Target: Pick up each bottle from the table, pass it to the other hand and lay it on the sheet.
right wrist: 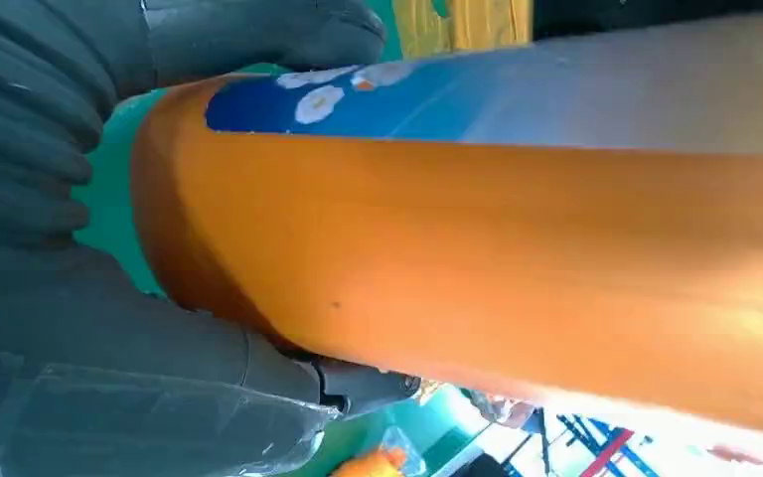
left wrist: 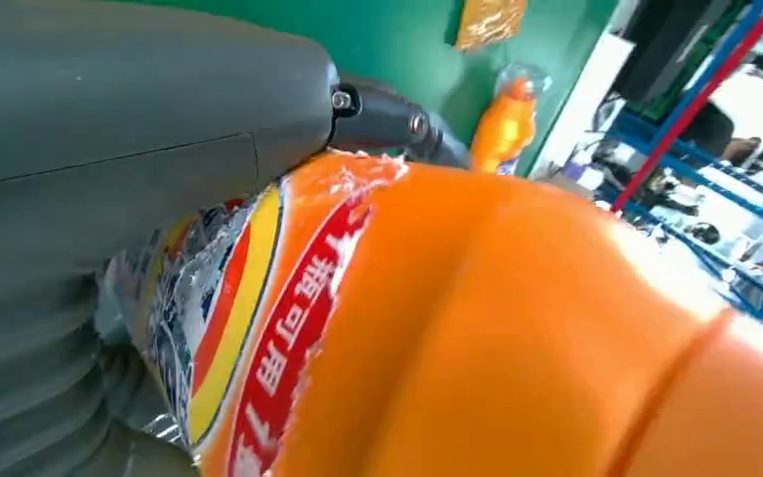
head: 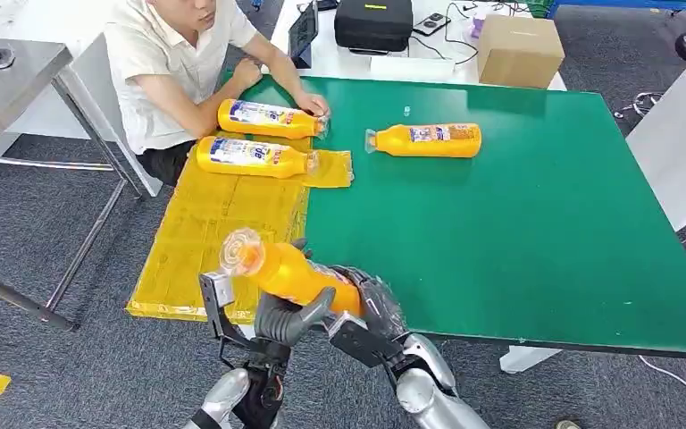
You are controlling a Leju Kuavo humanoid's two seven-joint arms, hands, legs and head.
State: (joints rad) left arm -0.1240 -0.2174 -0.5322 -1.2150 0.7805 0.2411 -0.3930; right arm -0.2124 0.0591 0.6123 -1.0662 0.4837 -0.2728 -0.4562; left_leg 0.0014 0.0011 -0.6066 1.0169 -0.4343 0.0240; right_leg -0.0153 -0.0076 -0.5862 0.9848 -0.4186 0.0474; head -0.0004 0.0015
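**Head view: both hands on one orange bottle at the near edge of the green surface**

The green surface (head: 518, 223) takes up most of the scene. A yellow sheet (head: 205, 232) covers its left part, reaching to the near edge. At the far left corner a person (head: 174, 63) sits with one hand on the surface.

Two orange bottles lie on the sheet at its far end: the farther bottle (head: 268, 118) just under the person's hand, the nearer bottle (head: 255, 156) just beside it. A third bottle (head: 426, 140) lies on its side on the bare green, well apart from the sheet, neck pointing left.

At the near edge, a fourth, held bottle (head: 290, 273) is tilted in the air, its clear neck up and to the left, above the boundary of sheet and green. The left hand (head: 277, 322) grips it from below, fingers wrapped around the body. The right hand (head: 371, 308) holds its lower end, fingers closed around it.

A cardboard box (head: 518, 49) and a black case (head: 373, 24) stand on a white table beyond.
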